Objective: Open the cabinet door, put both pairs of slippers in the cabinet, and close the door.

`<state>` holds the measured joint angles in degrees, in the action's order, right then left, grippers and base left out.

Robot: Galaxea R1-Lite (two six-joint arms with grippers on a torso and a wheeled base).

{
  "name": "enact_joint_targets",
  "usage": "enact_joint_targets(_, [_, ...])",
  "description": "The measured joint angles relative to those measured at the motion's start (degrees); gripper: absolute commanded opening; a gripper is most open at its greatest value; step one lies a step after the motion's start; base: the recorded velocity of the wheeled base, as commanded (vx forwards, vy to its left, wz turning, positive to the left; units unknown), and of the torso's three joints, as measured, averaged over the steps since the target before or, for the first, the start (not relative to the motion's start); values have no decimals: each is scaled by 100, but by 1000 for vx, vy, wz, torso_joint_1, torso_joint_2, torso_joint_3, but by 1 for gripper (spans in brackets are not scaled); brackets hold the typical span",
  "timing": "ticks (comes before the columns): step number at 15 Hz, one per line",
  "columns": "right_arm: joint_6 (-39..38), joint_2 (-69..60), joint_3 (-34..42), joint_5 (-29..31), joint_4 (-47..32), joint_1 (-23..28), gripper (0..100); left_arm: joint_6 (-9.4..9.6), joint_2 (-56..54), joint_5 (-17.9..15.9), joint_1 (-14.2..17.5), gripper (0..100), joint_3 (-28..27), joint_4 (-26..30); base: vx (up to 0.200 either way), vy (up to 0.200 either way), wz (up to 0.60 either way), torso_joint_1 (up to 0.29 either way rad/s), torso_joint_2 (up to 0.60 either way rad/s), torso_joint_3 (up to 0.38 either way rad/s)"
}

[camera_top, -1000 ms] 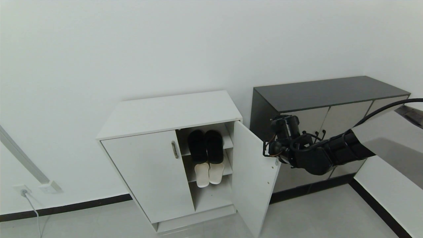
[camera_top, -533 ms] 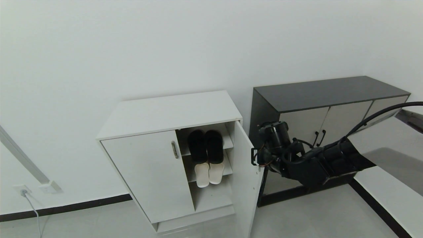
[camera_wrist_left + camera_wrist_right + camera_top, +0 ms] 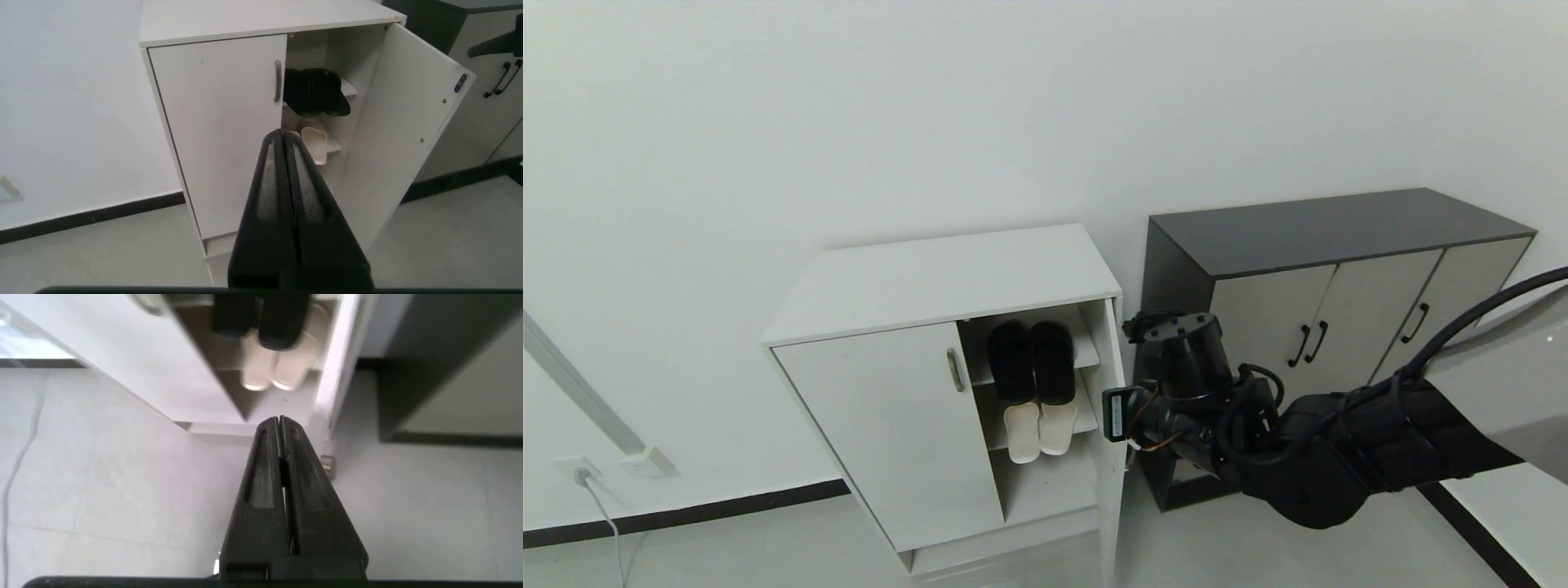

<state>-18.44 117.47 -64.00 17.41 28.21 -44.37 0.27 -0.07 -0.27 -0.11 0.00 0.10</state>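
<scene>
The white cabinet [image 3: 939,282] has its left door shut and its right door [image 3: 1112,457] open, edge-on to the head view. Inside, black slippers [image 3: 1031,359] lie on the upper shelf and white slippers [image 3: 1037,429] on the shelf below. My right arm's wrist [image 3: 1176,384] is pressed close against the outer side of the open door. In the right wrist view my right gripper [image 3: 282,433] is shut and empty, pointing at the floor beside the door's edge [image 3: 347,351]. My left gripper [image 3: 283,139] is shut and empty, held in front of the cabinet's shut left door [image 3: 221,122].
A dark sideboard [image 3: 1331,229] with grey doors stands against the wall right of the white cabinet. A wall socket with a cable [image 3: 580,474] is low on the left wall. Bare floor [image 3: 1298,547] lies in front of both cabinets.
My right arm has swept left and the open door has swung with it, from wide open to edge-on. The slippers have not moved.
</scene>
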Motion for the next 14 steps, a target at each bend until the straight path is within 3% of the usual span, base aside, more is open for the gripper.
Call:
enact_joint_targets(7, [200, 91, 273, -41, 211, 256, 0, 0, 0, 0, 1, 0, 0, 0, 0, 0, 0, 0, 0, 0])
enact_joint_targets(14, [268, 847, -276, -44, 452, 184, 0, -2, 0, 0, 0, 0, 0, 0, 0, 0, 0, 0, 0, 0])
